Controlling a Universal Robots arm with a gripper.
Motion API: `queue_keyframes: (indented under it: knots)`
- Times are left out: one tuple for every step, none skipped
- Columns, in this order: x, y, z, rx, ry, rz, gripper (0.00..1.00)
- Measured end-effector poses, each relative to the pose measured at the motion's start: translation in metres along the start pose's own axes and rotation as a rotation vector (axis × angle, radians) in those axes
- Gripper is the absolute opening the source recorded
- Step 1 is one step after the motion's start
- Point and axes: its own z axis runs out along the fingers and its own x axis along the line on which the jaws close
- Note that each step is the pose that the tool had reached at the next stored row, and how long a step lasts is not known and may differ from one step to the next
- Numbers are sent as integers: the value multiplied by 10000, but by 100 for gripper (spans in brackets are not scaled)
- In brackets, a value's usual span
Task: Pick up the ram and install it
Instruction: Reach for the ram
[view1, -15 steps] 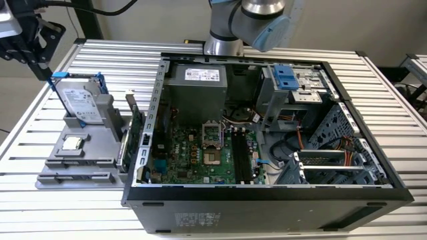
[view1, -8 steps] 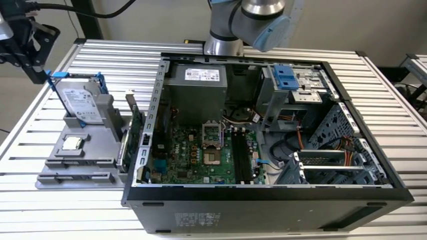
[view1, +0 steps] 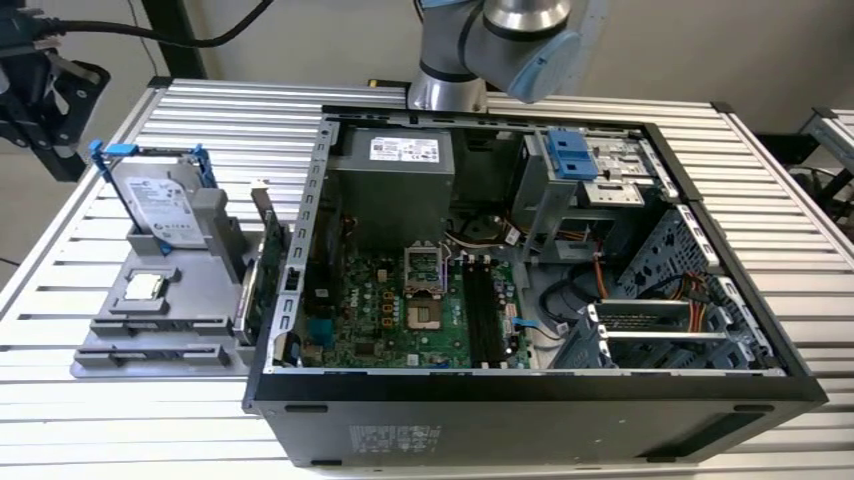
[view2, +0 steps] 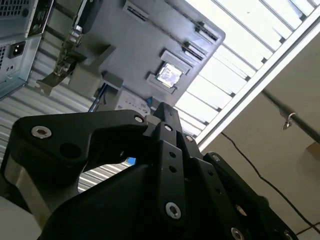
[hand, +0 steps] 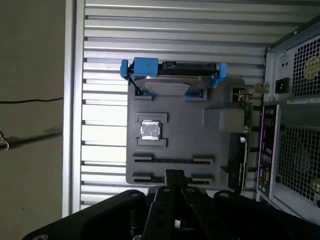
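The slatted metal desk carries a big open PC case with the motherboard facing up, and the arm looms at its far side. A grey parts tray sits on the exterior view's left of the case. It's got a hard drive in a blue bracket at the far end and a CPU chip mid-tray. The ram looks like the thin strip standing on edge in the long slot just nearer. In the first wrist view the hand hangs above the tray's near slots, fingers pinched together, gripping nothing.
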Motion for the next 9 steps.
queue_keyframes:
  knots:
    - [0, -23, -1, 0, 7, 0, 0]
    - [0, -47, -2, 0, 13, 1, 0]
    - [0, -74, -3, -1, 18, 2, 0]
    - [0, -102, -4, -1, 24, 3, 0]
    - [0, -131, -6, 0, 28, 3, 0]
    - [0, -161, -6, -2, 30, 4, 0]
    - [0, -191, -8, -1, 31, 5, 0]
    - [0, -217, -9, -2, 32, 5, 0]
    - [1, -244, -11, -1, 33, 5, 0]
